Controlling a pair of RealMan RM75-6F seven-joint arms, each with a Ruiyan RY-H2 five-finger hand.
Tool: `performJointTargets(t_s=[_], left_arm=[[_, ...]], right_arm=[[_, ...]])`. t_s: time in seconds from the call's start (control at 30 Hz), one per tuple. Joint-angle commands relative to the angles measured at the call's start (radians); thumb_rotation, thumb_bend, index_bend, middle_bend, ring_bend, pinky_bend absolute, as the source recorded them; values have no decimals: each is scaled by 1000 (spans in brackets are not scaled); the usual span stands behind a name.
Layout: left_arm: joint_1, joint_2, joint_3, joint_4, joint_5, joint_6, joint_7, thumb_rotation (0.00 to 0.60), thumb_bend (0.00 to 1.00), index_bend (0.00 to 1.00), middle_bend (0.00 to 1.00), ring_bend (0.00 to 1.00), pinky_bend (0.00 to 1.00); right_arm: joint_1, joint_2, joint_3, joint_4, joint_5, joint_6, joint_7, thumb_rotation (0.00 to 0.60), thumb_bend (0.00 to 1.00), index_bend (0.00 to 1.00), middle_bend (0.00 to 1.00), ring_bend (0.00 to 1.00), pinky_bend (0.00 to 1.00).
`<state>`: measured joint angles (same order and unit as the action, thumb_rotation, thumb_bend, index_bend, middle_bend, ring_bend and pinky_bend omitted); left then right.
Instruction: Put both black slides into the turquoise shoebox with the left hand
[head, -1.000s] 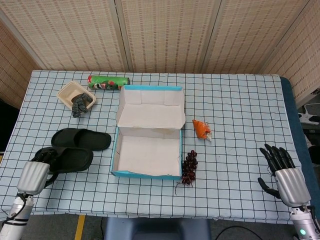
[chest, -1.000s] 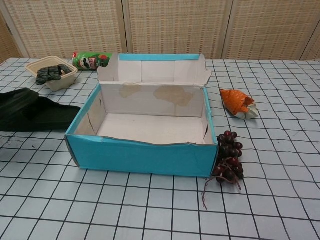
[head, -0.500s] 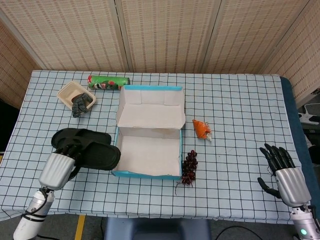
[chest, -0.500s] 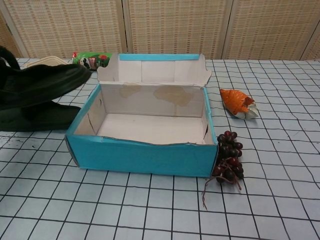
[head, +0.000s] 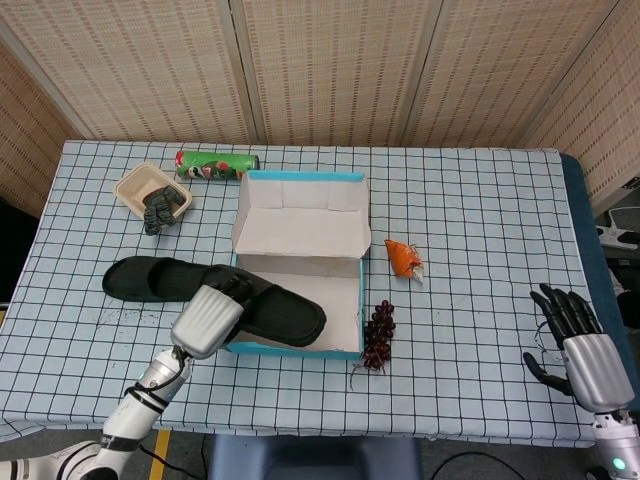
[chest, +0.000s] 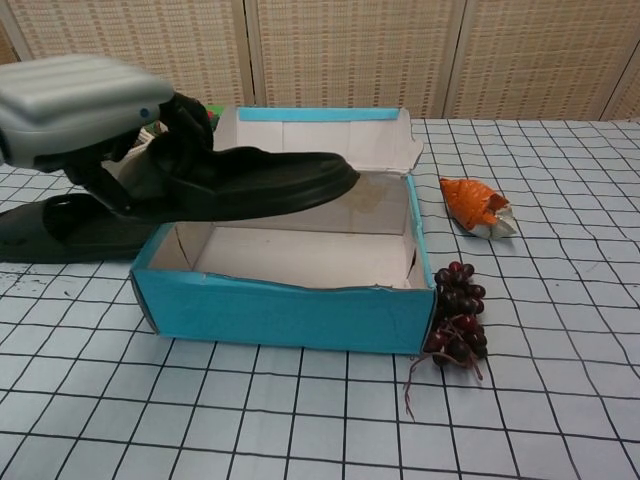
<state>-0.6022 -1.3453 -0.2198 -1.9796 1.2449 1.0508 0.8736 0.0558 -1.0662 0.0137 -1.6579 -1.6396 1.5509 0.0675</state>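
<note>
While 1 s ago left hand (head: 212, 318) sat at table edge w/ slide on cloth, it now grips first black slide (chest: 250, 183), lifted, heel over turquoise shoebox (chest: 280, 305) interior. Drop looks next, my guess. Second black slide (head: 150, 280) flat on table, left of box, untouched. Slide: matte black, flat sole. Right hand (head: 583, 345) idle, fingers spread, holds nothing.

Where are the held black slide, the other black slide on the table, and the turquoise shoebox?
held black slide (chest: 270, 185), chest view, on its sole above the box
other black slide (head: 150, 279), head view, on its strap
turquoise shoebox (chest: 290, 315), chest view, on its front wall
</note>
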Motion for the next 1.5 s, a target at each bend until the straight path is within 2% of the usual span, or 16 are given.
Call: performJointTargets(t_s=[0.03,0.23,0.43,0.63,0.83,1.0,1.5], left_arm=[[-106,-65,-61,38,-157,-58,64,600,562,611,729,621,609],[-220,-84,-101,26,-376,-76,112,600,562,606,730,628,620],[-316,-104,-105,51,-551,-36,155,600,562,591,731,632,629],[-376,-115,-118,93,-657,-36,100,600,560,568,731,644,651],[-407,-117,-105,133,-675,-54,25,600,560,563,733,657,668],[-420,-133,-99,157,-630,-56,-52,600,561,571,748,678,692],[-455,-158,-57,236,-629,-72,-164,600,560,575,756,686,704]], right_arm=[[2,2,2,2,5,-5,4,600,217,0,0,0,0],[9,2,4,8,15,-21,15,600,217,0,0,0,0],[17,4,3,12,20,-40,26,600,217,0,0,0,0],[18,7,3,11,20,-40,34,600,217,0,0,0,0],[17,10,2,10,17,-36,37,600,217,0,0,0,0],[19,10,0,10,15,-39,41,600,217,0,0,0,0],[17,19,-1,7,13,-34,59,600,217,0,0,0,0]])
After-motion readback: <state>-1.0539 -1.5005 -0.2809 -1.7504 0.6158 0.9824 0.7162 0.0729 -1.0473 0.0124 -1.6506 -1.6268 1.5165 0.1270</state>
